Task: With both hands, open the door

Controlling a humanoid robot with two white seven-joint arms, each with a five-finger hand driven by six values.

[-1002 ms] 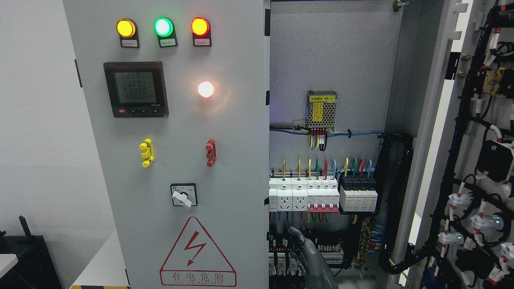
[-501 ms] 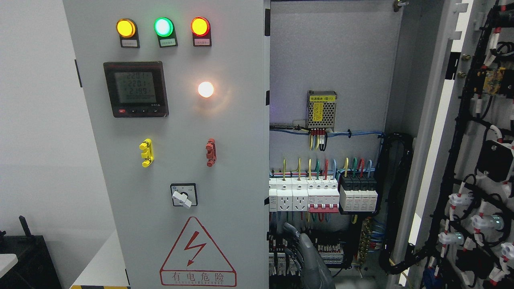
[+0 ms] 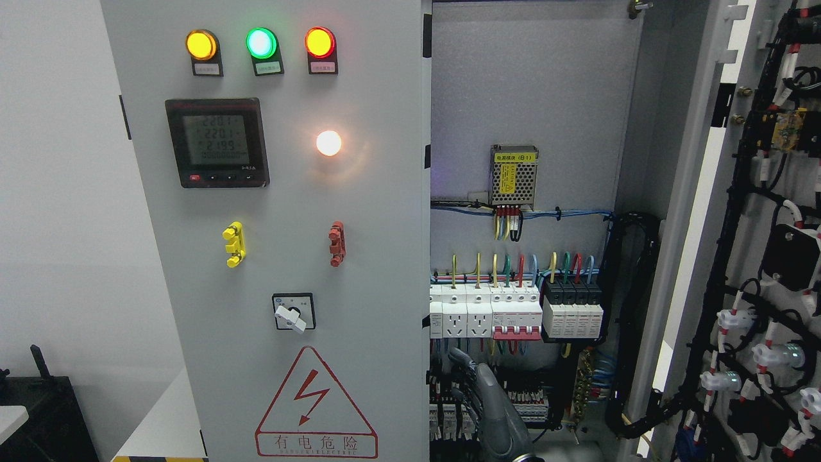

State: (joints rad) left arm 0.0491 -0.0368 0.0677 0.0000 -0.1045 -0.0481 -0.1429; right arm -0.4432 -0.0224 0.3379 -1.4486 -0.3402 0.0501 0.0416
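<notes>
Grey electrical cabinet (image 3: 532,96), closed left door (image 3: 359,192) warning "有电危险", hand (image 3: 490,404) low inside, finger state unclear.

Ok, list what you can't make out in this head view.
- Hand: its arm is cut off by the bottom edge near the middle, so left or right is unclear, and its grip cannot be judged.
- Other hand: out of frame.
- Lower breakers: partly hidden behind the hand.
- Meter digits: too blurred to read surely.
- Open door: cut off by the right edge.
</notes>
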